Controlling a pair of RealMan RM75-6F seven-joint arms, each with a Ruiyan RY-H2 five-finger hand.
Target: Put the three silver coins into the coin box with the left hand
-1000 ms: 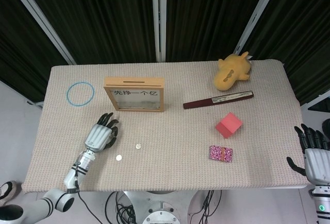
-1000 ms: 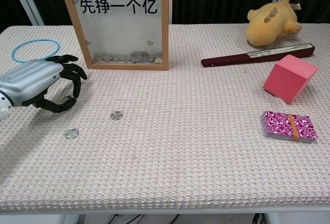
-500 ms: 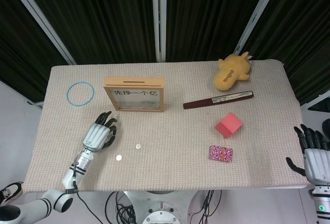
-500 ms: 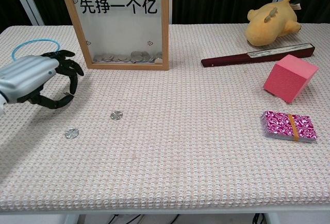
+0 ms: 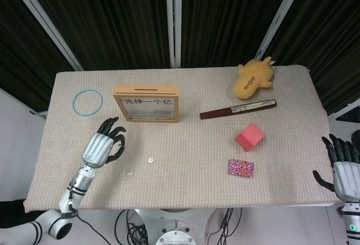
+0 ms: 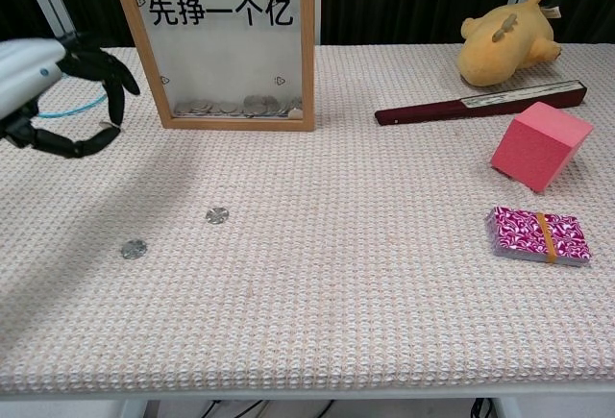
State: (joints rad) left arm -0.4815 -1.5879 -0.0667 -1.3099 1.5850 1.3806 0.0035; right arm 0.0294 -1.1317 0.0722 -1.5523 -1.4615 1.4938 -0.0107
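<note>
The wooden coin box [image 5: 147,103] [image 6: 226,43] stands upright at the back left, with several coins behind its clear front and a slot in its top edge. Two silver coins [image 5: 150,160] [image 5: 130,172] lie flat on the cloth in front of it; the chest view shows the same two coins [image 6: 217,214] [image 6: 134,249]. My left hand [image 5: 101,146] [image 6: 53,82] hovers above the table left of the box, thumb and a fingertip pinched together on what looks like a small silver coin. My right hand [image 5: 343,169] hangs off the table's right edge, fingers spread and empty.
A blue ring [image 5: 87,102] lies at the back left, partly behind my left hand in the chest view. A yellow plush toy [image 5: 254,77], a dark folded fan [image 5: 238,110], a pink cube [image 5: 249,137] and a banded patterned packet [image 5: 241,168] occupy the right half.
My left hand has risen off the cloth. The two lying coins and my right hand have stayed put.
</note>
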